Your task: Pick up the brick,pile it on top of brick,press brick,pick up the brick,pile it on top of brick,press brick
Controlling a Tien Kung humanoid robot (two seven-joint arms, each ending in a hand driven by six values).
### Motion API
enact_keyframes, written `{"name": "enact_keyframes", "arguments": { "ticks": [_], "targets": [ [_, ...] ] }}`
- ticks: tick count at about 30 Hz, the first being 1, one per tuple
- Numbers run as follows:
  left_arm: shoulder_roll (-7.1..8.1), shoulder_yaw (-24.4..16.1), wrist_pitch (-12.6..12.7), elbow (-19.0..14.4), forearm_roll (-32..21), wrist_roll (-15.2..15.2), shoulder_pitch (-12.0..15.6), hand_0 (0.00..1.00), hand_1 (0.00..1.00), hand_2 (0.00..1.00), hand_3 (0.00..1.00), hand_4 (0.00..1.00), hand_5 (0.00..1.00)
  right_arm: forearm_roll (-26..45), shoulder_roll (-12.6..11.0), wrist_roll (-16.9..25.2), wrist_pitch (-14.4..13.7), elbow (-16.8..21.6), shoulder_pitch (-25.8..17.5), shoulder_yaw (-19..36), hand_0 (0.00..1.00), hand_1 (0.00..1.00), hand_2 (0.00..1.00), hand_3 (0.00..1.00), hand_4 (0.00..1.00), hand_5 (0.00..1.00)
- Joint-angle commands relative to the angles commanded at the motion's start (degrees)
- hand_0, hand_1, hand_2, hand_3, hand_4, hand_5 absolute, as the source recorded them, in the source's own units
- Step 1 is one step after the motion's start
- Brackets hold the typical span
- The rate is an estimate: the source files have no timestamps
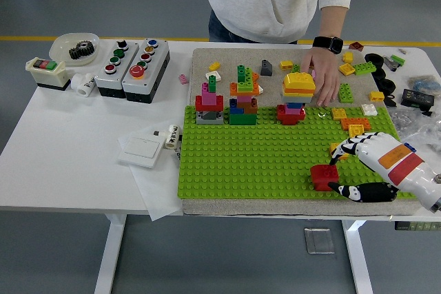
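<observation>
The right hand [375, 170] reaches in over the near right corner of the green baseplate [255, 156], which lies on a beige mat [227, 60] on the white worktop [69, 142]. Its fingers [348, 149] are spread above and behind a red brick [323, 177] and its thumb [355, 191] stretches along the near side — the brick sits between them on the baseplate, near its front edge, with no clamp on it that shows.

Along the baseplate's far edge stand three small brick stacks: a red and pink one [209, 105] toward the left, a mixed green and orange one [243, 98] at the middle, and one with a yellow and orange top [298, 91] toward the right. A person's hand [324, 77], with a black watch on the wrist, rests beside that last stack. Loose yellow and orange bricks [355, 125] lie at the baseplate's far right.

Left of the baseplate — two grey button boxes [131, 67] and a white switch plate [140, 149].
</observation>
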Motion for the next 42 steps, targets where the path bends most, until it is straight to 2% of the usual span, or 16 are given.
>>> {"name": "enact_keyframes", "arguments": {
  "ticks": [4,5,10,11,16,17,18,22,23,25,28,29,30,40,41,42],
  "targets": [
    [0.0,0.0,0.0,0.0,0.0,0.0,0.1,0.819,0.898,0.919,0.818,0.806,0.806,1.1,0.0,-0.6,-0.7,-0.2,0.2,1.1,0.623,0.601,0.626,0.554,0.789,0.508],
    [0.02,0.0,0.0,0.0,0.0,0.0,0.2,0.818,0.898,0.92,0.816,0.806,0.807,1.7,0.1,-1.0,-1.3,-0.4,0.3,1.5,0.664,0.633,0.67,0.56,0.791,0.507],
    [0.06,-0.2,0.0,0.0,0.3,0.2,0.3,0.818,0.898,0.92,0.816,0.806,0.807,1.5,0.3,-5.1,-2.7,-1.6,1.9,2.5,0.664,0.633,0.67,0.56,0.791,0.507],
    [0.06,-0.2,0.0,0.0,0.4,0.2,0.3,0.819,0.898,0.92,0.816,0.806,0.808,1.4,0.4,-5.6,-2.8,-1.8,2.1,2.5,0.722,0.702,0.747,0.687,0.82,0.488],
    [0.13,-0.3,0.0,0.0,0.7,0.3,0.5,0.819,0.898,0.92,0.816,0.806,0.808,-0.1,0.8,-10.7,-3.6,-4.7,4.9,1.6,0.722,0.702,0.747,0.687,0.82,0.488],
    [0.14,-0.3,0.0,0.0,0.8,0.4,0.5,0.819,0.897,0.921,0.817,0.806,0.808,0.0,1.0,-11.9,-3.0,-5.6,5.6,1.4,0.81,0.797,0.847,0.873,0.899,0.5],
    [0.14,-0.3,0.0,0.0,0.7,0.4,0.5,0.819,0.897,0.921,0.817,0.806,0.808,0.8,1.1,-12.3,-3.0,-6.4,6.1,1.2,0.81,0.797,0.847,0.873,0.899,0.5],
    [0.14,-0.4,0.0,0.0,0.8,0.4,0.5,0.819,0.897,0.921,0.817,0.806,0.808,8.4,2.1,-10.5,-4.7,-9.7,7.1,0.6,0.81,0.797,0.847,0.873,0.899,0.5],
    [0.12,-0.4,0.0,0.0,0.9,0.4,0.5,0.819,0.898,0.921,0.816,0.805,0.808,11.0,2.5,-8.8,-5.0,-10.5,7.2,0.6,0.857,0.834,0.885,0.908,0.998,0.659],
    [0.1,-0.6,0.0,0.0,1.1,0.4,0.4,0.819,0.898,0.921,0.816,0.805,0.808,15.8,3.1,-6.3,-4.9,-10.9,7.1,1.0,0.857,0.834,0.885,0.908,0.998,0.659],
    [0.08,-0.6,0.0,0.1,1.2,0.4,0.2,0.819,0.898,0.921,0.816,0.805,0.808,23.3,3.8,-2.5,-3.2,-10.7,6.9,2.5,0.857,0.834,0.885,0.908,0.998,0.659],
    [0.08,-0.6,0.0,0.1,1.2,0.4,0.1,0.819,0.898,0.92,0.816,0.805,0.807,25.5,3.9,-1.9,-2.8,-10.6,6.9,2.8,0.852,0.823,0.866,0.895,0.998,0.762],
    [0.08,-0.6,0.0,0.1,1.2,0.3,0.1,0.819,0.898,0.92,0.816,0.805,0.807,28.1,4.0,-1.4,-1.9,-10.6,6.8,3.6,0.852,0.823,0.866,0.895,0.998,0.762],
    [0.1,-0.1,-0.2,0.1,0.5,0.0,-0.2,0.819,0.898,0.921,0.816,0.805,0.806,51.9,3.8,-0.6,3.2,-10.8,5.5,9.5,0.853,0.821,0.862,0.887,0.998,0.827],
    [0.1,-0.1,-0.2,0.1,0.5,0.0,-0.2,0.819,0.898,0.921,0.813,0.806,0.804,54.6,3.8,-0.6,3.3,-10.8,5.4,9.6,0.854,0.818,0.855,0.879,0.998,0.903],
    [0.1,0.0,-0.1,0.1,0.5,0.0,-0.2,0.819,0.898,0.921,0.813,0.806,0.804,57.2,3.8,-0.7,3.5,-10.9,5.3,9.9,0.854,0.818,0.855,0.879,0.998,0.903]
  ]
}}
